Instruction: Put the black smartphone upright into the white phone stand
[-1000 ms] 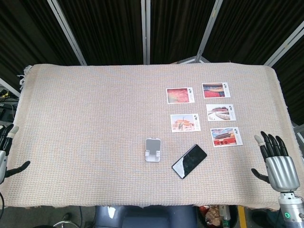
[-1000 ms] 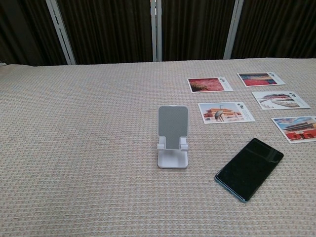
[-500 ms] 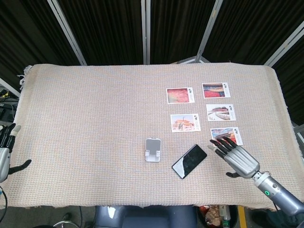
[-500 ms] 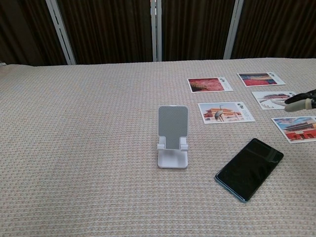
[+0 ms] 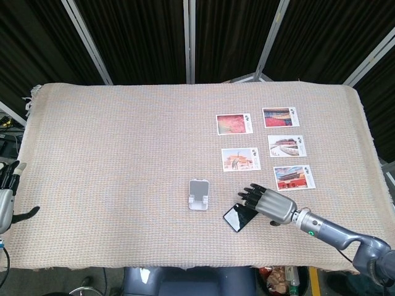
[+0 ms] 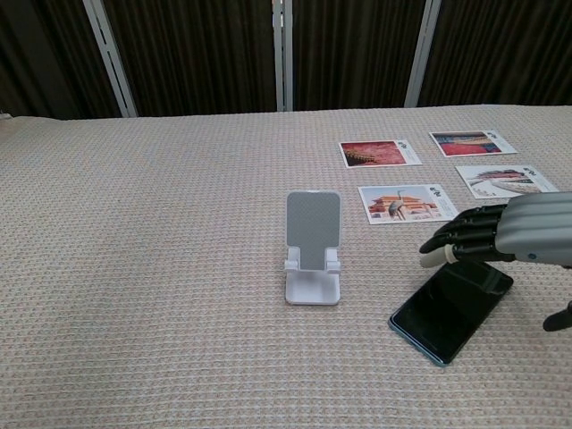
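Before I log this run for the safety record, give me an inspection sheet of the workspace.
Surface: beige woven cloth covers the table.
Job's things: black smartphone lies flat; white phone stand is upright and empty, to its left.
Clutter: five postcards lie beyond the phone.
Robot hands: right robot hand hovers over the phone, fingers extended, holding nothing; left robot hand is at the table's left edge, open.
Cables: black cables show by the right arm and at the table's left edge.
Surroundings: dark folding panels with metal frames stand behind the table.

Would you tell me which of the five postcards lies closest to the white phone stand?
The crane postcard, leftmost in the lower row; the other four lie farther from the stand.
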Tool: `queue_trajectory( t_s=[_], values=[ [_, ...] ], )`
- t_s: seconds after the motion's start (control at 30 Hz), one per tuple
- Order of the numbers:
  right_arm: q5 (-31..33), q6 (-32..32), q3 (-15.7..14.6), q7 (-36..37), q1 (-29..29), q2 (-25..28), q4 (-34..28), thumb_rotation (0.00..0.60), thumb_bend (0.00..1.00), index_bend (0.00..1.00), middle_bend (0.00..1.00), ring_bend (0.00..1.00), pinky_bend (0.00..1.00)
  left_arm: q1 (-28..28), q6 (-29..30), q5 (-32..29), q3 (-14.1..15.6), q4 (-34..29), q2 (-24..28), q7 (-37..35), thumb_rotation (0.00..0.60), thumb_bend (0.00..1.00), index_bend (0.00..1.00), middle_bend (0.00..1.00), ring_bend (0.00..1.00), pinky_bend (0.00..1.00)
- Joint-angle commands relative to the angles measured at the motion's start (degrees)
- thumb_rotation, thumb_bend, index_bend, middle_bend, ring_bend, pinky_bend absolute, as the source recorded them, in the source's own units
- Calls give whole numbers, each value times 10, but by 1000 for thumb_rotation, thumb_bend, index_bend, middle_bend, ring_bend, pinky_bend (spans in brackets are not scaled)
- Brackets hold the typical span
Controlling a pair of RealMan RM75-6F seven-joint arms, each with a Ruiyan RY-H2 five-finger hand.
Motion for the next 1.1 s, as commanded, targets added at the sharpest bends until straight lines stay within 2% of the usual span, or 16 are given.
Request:
queue_trajectory(
  t_s=[0.03,0.2,0.73,0.8,0.97,1.03,1.1],
  values=[
    [0,-14,-5,-20,12,-5,-8,600,0,0,45,0,108,0,0,-1,0,0,1,0,600,0,0,0,0,0],
    [19,-51,-14,-55,23,-14,-16,600,0,0,43,0,110,2,4,0,0,-2,2,-3,600,0,0,0,0,0],
    [62,-71,-27,-91,34,-45,-12,600,0,16,85,14,140,5,9,1,1,-2,3,0,600,0,0,0,0,0],
    [61,-62,-28,-95,34,-51,-6,600,6,63,138,58,176,5,9,2,1,-2,2,0,600,0,0,0,0,0],
    [48,-2,-32,-88,27,-65,21,600,179,368,457,334,312,5,9,0,0,-1,3,-2,600,0,0,0,0,0],
    [42,23,-36,-80,23,-71,37,600,218,413,517,395,335,5,9,0,0,-1,3,-2,600,0,0,0,0,0],
    [39,37,-41,-74,21,-74,48,600,230,430,529,408,340,5,10,1,0,-3,4,-3,600,0,0,0,0,0]
  ],
)
